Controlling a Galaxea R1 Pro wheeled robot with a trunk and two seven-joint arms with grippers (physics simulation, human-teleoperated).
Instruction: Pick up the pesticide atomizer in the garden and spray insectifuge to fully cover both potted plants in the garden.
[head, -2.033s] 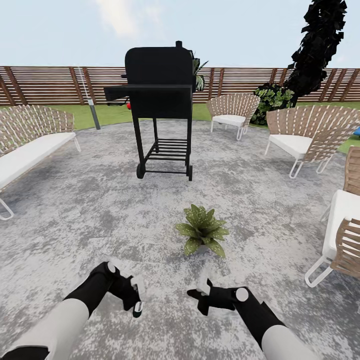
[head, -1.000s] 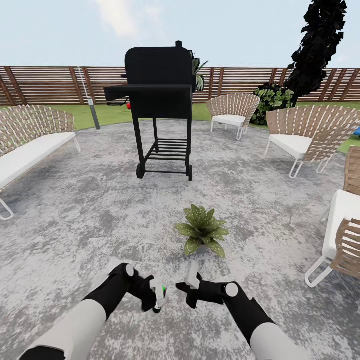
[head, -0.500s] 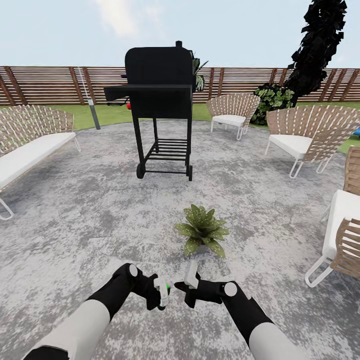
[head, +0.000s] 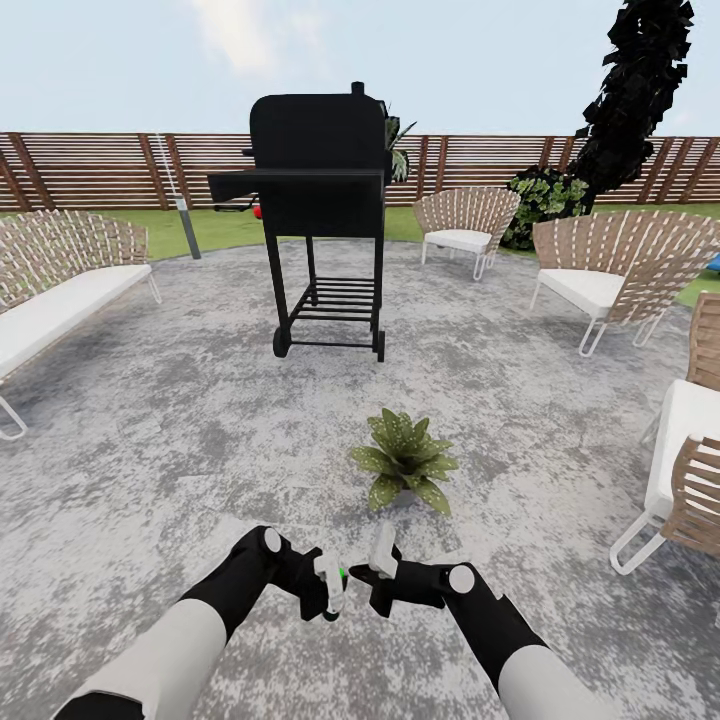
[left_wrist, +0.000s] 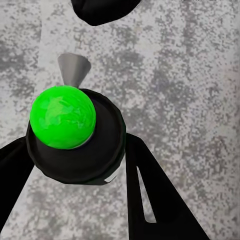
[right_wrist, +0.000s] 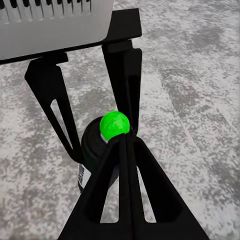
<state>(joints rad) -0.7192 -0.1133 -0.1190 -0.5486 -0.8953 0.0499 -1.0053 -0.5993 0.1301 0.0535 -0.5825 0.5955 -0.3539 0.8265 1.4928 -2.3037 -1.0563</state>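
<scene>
Pesticide atomizer (left_wrist: 75, 135) sat clamped in the left gripper (head: 330, 590) jaws. The right gripper (head: 372, 572) jaws were together, just short of it, near 1 potted plant (head: 404, 460).

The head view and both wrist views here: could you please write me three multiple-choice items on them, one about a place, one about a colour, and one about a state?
1. Where does the potted plant stand?
A. on the grey stone patio, between the black grill and the grippers
B. on the grill's lower shelf
C. on a wicker chair seat

2. What colour is the tip of the pesticide atomizer?
A. red
B. bright green
C. yellow

3. What is the state of the left gripper?
A. open above the plant
B. resting on the grill
C. shut on the atomizer

Answers: 1 A, the plant sits on the paving ahead of both arms. 2 B, the rounded cap is vivid green in both wrist views. 3 C, black fingers flank the bottle on both sides.
</scene>
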